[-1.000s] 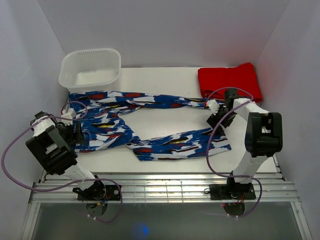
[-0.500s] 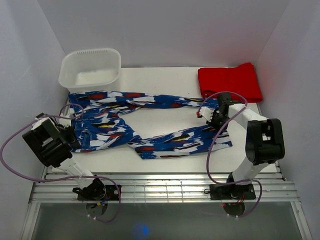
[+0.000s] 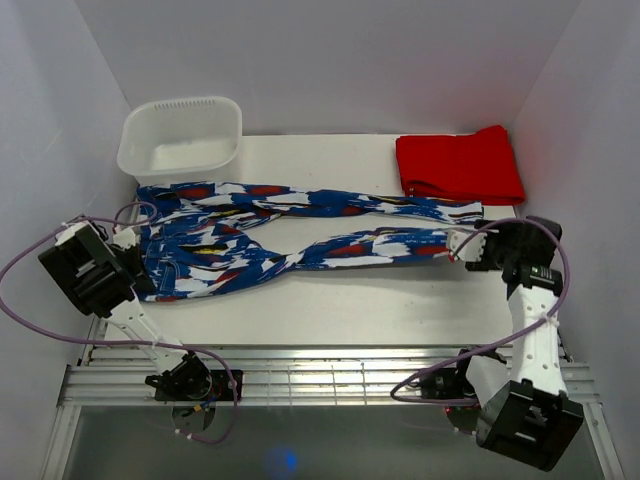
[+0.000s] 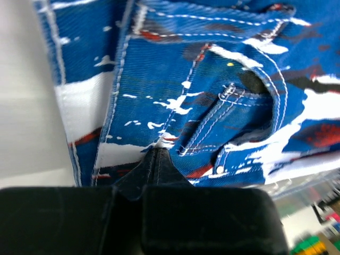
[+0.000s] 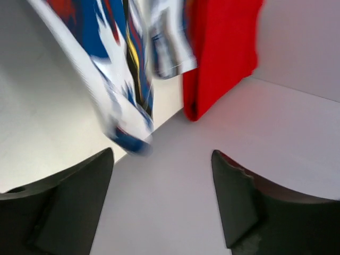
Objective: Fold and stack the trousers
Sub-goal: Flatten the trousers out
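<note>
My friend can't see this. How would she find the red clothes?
On the white table, look to the far right corner. There lies a folded red garment, just behind the leg ends of the printed trousers. It is plain red; the trousers are busy blue and white.

Bright, even light, top cam sharp, trousers (image 5: 114,85) blurred in R wrist
</note>
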Controlling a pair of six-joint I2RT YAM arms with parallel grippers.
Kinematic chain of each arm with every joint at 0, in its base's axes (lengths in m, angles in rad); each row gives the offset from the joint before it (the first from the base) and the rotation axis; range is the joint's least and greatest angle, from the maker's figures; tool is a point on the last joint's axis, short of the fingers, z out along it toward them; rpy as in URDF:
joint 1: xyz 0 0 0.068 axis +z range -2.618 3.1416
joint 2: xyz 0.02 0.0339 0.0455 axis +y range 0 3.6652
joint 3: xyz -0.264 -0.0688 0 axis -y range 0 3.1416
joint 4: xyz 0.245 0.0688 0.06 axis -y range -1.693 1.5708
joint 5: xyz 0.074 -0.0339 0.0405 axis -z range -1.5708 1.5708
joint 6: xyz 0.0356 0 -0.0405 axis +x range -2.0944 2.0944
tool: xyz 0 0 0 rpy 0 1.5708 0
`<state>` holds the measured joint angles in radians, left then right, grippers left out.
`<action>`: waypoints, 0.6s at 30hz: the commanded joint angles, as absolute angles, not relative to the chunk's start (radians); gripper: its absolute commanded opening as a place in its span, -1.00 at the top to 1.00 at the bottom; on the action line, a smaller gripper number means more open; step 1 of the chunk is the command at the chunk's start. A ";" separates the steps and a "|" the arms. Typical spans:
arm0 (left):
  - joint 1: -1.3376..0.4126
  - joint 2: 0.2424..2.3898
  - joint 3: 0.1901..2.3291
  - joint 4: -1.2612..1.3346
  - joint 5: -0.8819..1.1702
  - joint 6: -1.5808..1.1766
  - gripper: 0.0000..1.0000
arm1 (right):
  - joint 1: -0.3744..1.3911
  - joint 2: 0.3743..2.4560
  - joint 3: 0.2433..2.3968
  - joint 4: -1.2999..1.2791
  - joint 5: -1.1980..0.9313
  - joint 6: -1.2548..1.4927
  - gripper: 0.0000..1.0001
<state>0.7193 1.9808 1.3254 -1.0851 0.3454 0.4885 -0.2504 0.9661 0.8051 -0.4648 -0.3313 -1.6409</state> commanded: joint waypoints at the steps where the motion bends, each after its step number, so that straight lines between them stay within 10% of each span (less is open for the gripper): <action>1: 0.744 2.011 1.370 -0.862 0.213 0.541 1.00 | -0.426 0.888 0.585 -0.454 -0.402 -2.103 -0.66; 4: 0.755 2.017 1.394 -0.868 0.201 0.558 1.00 | -0.631 0.940 0.566 -0.457 -0.423 -2.236 -0.95; 9: 0.759 2.023 1.430 -0.882 0.202 0.577 1.00 | -0.687 1.159 0.814 -0.573 -0.405 -2.097 -0.83; 18: 0.761 1.997 1.373 -0.877 0.222 0.595 1.00 | -0.382 1.635 1.441 -1.115 -0.468 -1.415 -0.94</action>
